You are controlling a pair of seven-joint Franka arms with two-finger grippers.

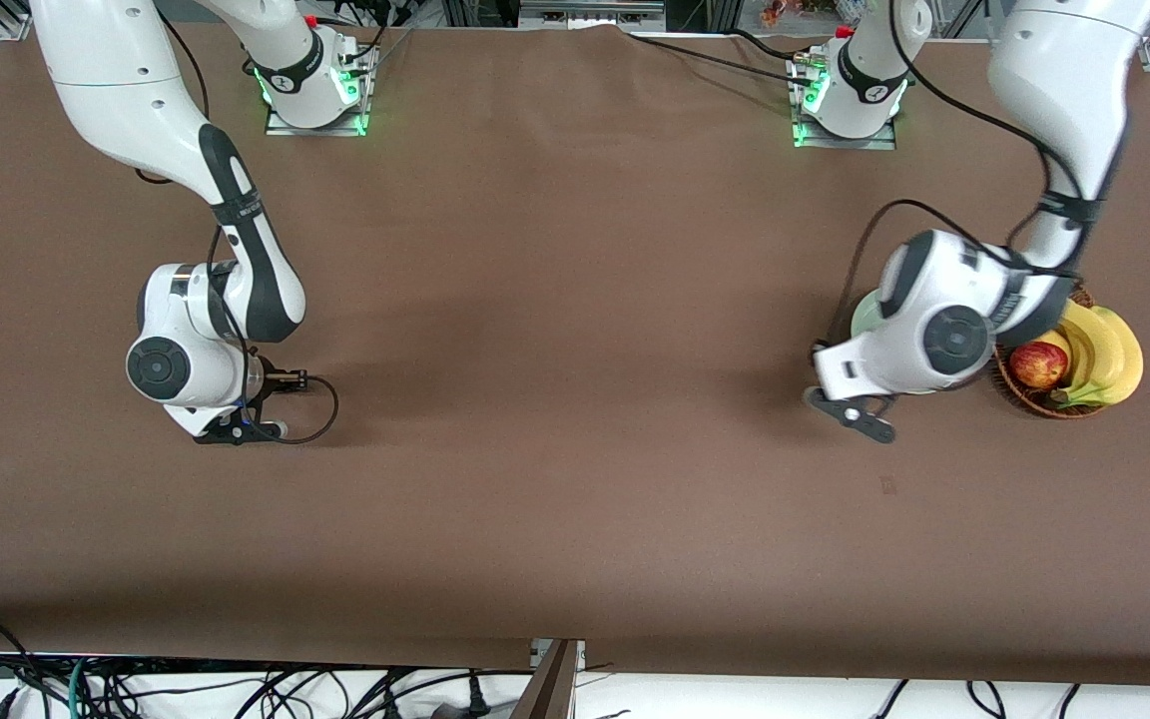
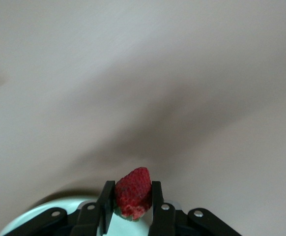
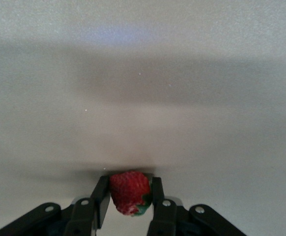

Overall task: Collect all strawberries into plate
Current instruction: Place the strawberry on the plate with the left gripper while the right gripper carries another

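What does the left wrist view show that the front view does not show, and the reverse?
Only the left wrist view shows the strawberry pinched between the fingers of the left tool, with the plate's pale green rim under it. Only the front view shows the wicker basket with an apple and bananas, and the right tool at the right arm's end of the table. Both views show the brown table and part of the plate, which the left arm mostly covers in the front view.
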